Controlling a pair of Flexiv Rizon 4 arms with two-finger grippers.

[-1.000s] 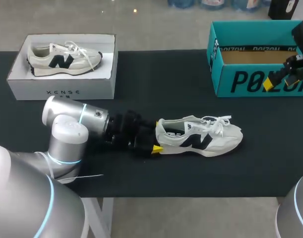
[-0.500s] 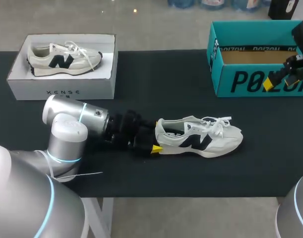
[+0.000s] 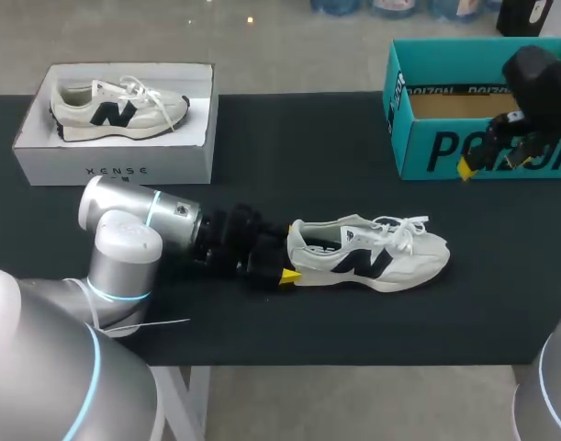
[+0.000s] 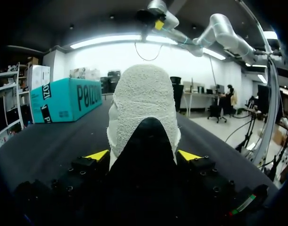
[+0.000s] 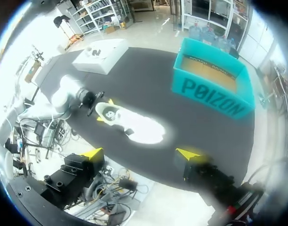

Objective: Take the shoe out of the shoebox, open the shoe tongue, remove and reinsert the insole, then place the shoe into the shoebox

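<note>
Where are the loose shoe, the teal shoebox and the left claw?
loose shoe (image 3: 364, 264), head view, side panel.
teal shoebox (image 3: 425, 147), head view, front wall.
left claw (image 4: 144, 155), left wrist view, between its tips.

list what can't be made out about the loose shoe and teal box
- Insole: the shoe opening is too small and dark in the head view; the heel blocks it in the left wrist view.
- Tongue, laces: washed out by glare in the right wrist view.
- Teal shoebox: right end cut off by the head view's edge, part covered by the right arm.
</note>
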